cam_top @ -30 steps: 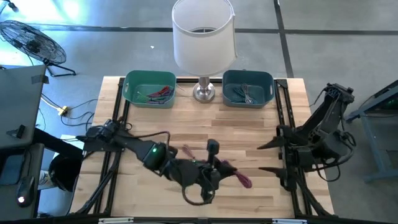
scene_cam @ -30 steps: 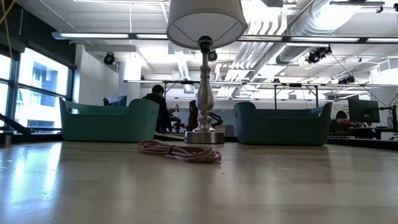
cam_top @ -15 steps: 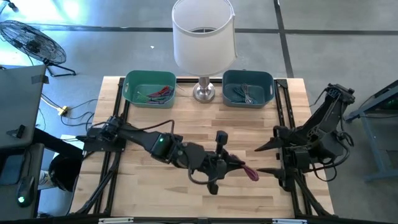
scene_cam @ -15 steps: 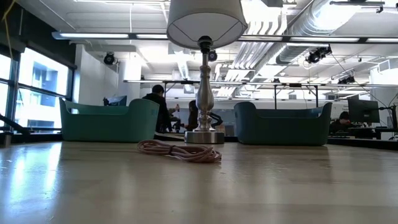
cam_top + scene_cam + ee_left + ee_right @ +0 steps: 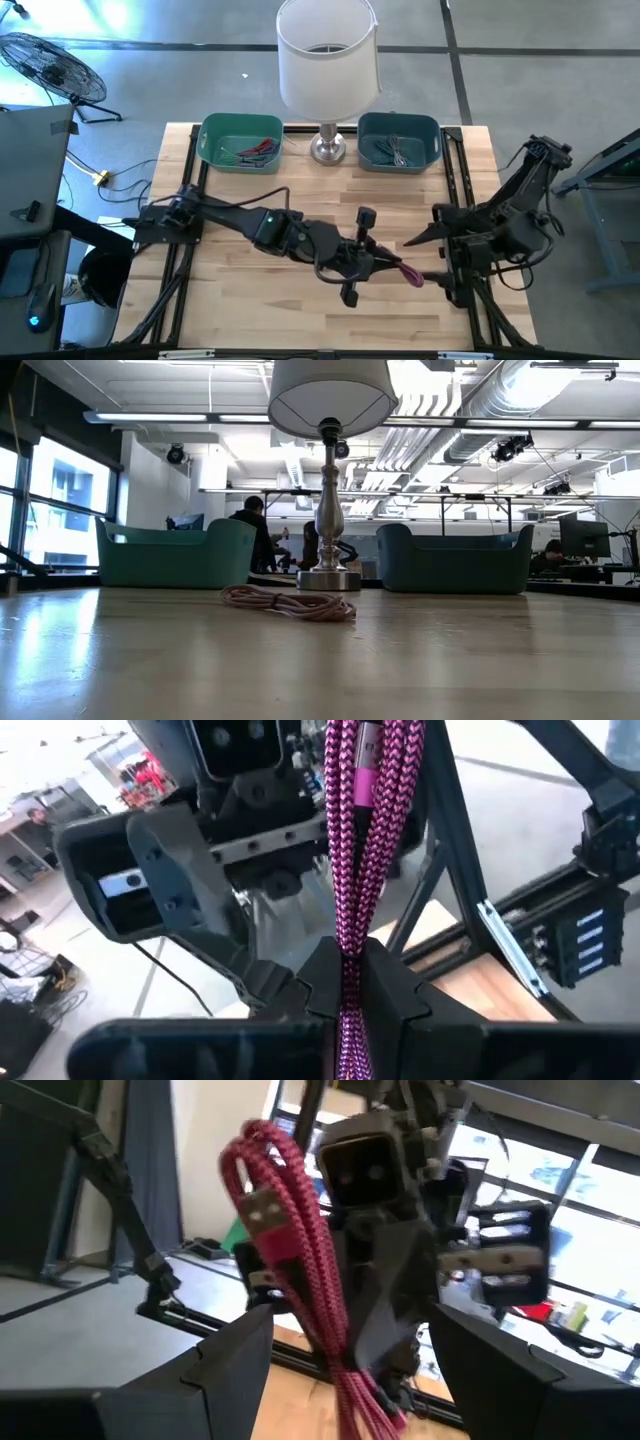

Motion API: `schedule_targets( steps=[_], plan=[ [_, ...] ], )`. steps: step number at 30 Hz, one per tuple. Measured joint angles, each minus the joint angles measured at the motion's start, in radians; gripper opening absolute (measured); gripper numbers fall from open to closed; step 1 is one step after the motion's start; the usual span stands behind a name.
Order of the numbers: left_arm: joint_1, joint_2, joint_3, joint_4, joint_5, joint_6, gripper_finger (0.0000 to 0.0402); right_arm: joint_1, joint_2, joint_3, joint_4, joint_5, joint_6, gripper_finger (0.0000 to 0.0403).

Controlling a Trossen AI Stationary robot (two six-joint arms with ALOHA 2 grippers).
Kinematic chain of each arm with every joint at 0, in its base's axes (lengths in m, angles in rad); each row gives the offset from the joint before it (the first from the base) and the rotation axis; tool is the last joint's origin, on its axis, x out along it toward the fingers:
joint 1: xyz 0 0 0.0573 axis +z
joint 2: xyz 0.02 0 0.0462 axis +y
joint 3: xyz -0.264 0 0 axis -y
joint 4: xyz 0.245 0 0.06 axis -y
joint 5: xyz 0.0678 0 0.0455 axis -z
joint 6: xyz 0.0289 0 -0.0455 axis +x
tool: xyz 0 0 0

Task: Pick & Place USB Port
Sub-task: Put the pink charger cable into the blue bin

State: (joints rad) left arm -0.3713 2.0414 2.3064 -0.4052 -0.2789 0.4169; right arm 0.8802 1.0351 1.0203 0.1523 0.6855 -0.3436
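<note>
A folded bundle of magenta braided cable (image 5: 406,272) is lifted over the table's right-centre. My left gripper (image 5: 378,263) reaches across from the table's left and is shut on it. In the left wrist view the cable (image 5: 362,830) runs out past that gripper (image 5: 345,982). My right gripper (image 5: 418,262) is open and points toward the table's left. Its fingers stand on either side of the bundle's free end without touching. In the right wrist view the looped bundle (image 5: 290,1250) hangs ahead of that gripper (image 5: 348,1320). My left gripper pinches the cable bundle (image 5: 347,955) between its two fingers, several strands together, partway along the fold. It comes roughly level from the table's left and lies along the bundle. The looped end (image 5: 250,1155) sticks out beyond the fingertips toward the right gripper, clear of the table.
A lamp (image 5: 327,60) stands at the far edge, between a left teal bin (image 5: 240,142) holding coloured cables and a right teal bin (image 5: 398,140) holding dark cables. The low view shows a pale pink cable coil (image 5: 290,603) lying on the table before the lamp base.
My left gripper has carried the cable bundle from the table's near centre toward its right edge, up to my right gripper, staying shut on it. The bundle's free end now lies between the right gripper's open fingers. The right gripper has edged slightly left.
</note>
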Motion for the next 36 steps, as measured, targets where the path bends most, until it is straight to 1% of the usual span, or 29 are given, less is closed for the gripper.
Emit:
schedule_targets(
  steps=[3, 12, 16, 20, 23, 27, 30, 33, 34, 36],
  plan=[
    [0.002, 0.004, 0.0, -0.006, 0.001, -0.002, 0.0013, -0.023, 0.0, 0.0, -0.003, -0.048, 0.021, 0.0261],
    [0.006, 0.004, 0.0, -0.005, 0.004, -0.002, 0.0013, -0.056, 0.013, 0.0, -0.01, -0.109, 0.031, 0.0261],
    [0.012, 0.004, 0.0, -0.009, 0.013, 0.002, 0.0013, -0.071, 0.017, 0.0, -0.016, -0.164, 0.05, 0.0261],
    [0.012, 0.004, 0.0, -0.007, 0.015, 0.004, 0.0013, -0.076, 0.017, 0.0, -0.02, -0.168, 0.075, 0.0245],
    [0.012, 0.004, 0.0, -0.008, 0.015, 0.005, 0.0012, -0.076, 0.018, 0.0, -0.023, -0.168, 0.075, 0.0216],
    [0.012, 0.004, 0.0, -0.012, 0.016, 0.005, 0.0012, -0.077, 0.018, 0.0, -0.03, -0.168, 0.075, 0.0161],
    [0.012, 0.004, 0.0, -0.018, 0.016, 0.005, 0.0012, -0.092, 0.018, 0.0, -0.041, -0.168, 0.08, 0.0106],
    [0.012, 0.004, 0.0, -0.022, 0.017, 0.004, 0.0012, -0.109, 0.017, 0.0, -0.045, -0.174, 0.089, 0.0033],
    [0.012, 0.004, 0.0, -0.024, 0.018, 0.004, 0.0012, -0.116, 0.017, 0.0, -0.049, -0.186, 0.09, 0.0021],
    [0.012, 0.004, 0.0, -0.027, 0.017, 0.002, 0.0012, -0.122, 0.017, 0.0, -0.05, -0.193, 0.104, 0.0021]
  ],
)
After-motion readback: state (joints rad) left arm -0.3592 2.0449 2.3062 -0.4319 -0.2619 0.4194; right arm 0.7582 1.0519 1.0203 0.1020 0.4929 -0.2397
